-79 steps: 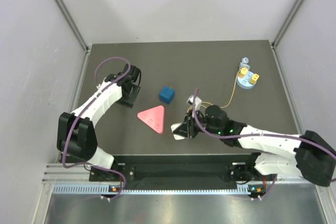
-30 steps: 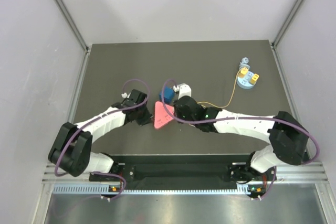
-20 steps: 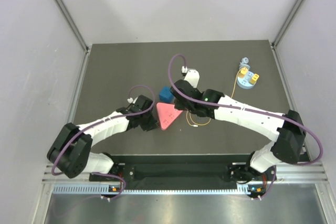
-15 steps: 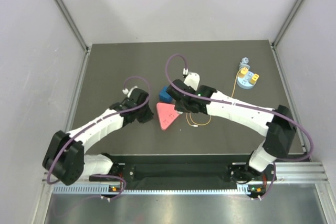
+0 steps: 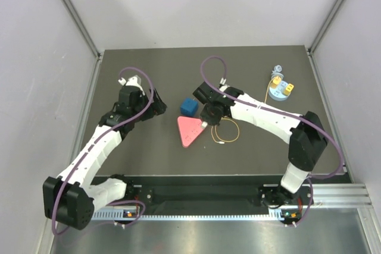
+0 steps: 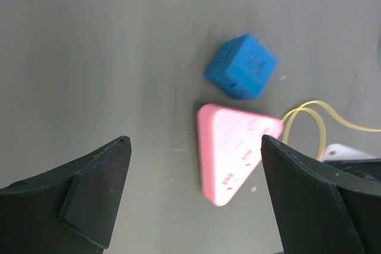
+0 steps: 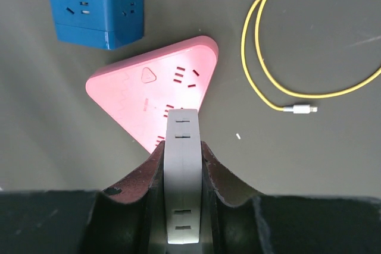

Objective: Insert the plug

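Note:
The plug [image 5: 275, 79], a small yellow block on the far end of a thin yellow cable [image 5: 265, 100], sits at a round blue stand [image 5: 281, 91] at the back right, far from both grippers. My right gripper [image 5: 208, 122] [image 7: 181, 147] is shut on a flat white block [image 7: 182, 206], hanging over the right corner of a pink triangular socket strip [image 5: 190, 130] [image 7: 149, 96]. Left of the strip, my left gripper [image 5: 158, 106] [image 6: 193, 141] is open and holds nothing.
A blue socket cube [image 5: 189, 107] [image 7: 98, 7] stands just behind the strip. The cable's loop [image 5: 226, 130] and its loose silver tip [image 7: 300, 109] lie right of the strip. A second yellow block [image 5: 288, 89] sits on the stand. Metal rails border the dark mat.
My left gripper has opened and risen away from the pink strip. The right gripper has shifted away from me with the white block, now over the strip's right corner.

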Available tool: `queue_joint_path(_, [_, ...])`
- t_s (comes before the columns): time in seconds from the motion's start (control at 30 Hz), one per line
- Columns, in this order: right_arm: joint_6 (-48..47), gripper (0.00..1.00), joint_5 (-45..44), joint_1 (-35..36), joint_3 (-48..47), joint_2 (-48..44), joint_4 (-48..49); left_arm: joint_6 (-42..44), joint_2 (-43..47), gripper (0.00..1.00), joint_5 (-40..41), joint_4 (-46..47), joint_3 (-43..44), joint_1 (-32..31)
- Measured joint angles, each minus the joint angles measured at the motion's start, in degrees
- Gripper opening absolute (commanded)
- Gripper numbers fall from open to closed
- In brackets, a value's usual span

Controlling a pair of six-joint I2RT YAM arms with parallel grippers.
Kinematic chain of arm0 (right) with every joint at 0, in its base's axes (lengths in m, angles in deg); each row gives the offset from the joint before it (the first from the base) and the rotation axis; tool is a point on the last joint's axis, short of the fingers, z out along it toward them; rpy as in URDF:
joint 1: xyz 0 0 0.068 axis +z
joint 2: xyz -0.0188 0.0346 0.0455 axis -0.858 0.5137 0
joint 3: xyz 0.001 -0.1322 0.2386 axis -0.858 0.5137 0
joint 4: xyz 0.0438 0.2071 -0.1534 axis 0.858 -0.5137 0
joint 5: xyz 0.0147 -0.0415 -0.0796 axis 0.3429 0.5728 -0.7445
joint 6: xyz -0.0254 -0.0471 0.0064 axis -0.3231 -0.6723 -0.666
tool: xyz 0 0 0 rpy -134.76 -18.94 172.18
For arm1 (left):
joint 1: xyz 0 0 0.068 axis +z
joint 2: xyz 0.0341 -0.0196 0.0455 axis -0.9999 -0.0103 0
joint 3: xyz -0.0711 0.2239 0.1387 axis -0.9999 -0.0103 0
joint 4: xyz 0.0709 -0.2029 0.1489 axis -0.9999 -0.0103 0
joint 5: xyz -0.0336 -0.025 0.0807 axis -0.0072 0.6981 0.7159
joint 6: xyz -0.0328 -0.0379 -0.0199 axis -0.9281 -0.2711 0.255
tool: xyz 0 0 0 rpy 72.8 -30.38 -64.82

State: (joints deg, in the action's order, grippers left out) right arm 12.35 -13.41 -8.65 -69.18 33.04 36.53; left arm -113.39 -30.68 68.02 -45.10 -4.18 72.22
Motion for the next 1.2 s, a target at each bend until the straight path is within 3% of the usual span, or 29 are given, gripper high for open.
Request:
queue_joint_path(0.47, [9.6,0.0,2.2,-1.1,-0.7,5.9,1.2,0.5,1.9,0.96,7.1,-1.4,-2.6,-0.1])
queue_joint_path(1.2, [11.2,0.0,1.1,-2.6,-2.6,10.4,2.4,-1.2,1.9,0.97,9.8,-2.4,-2.6,-0.2])
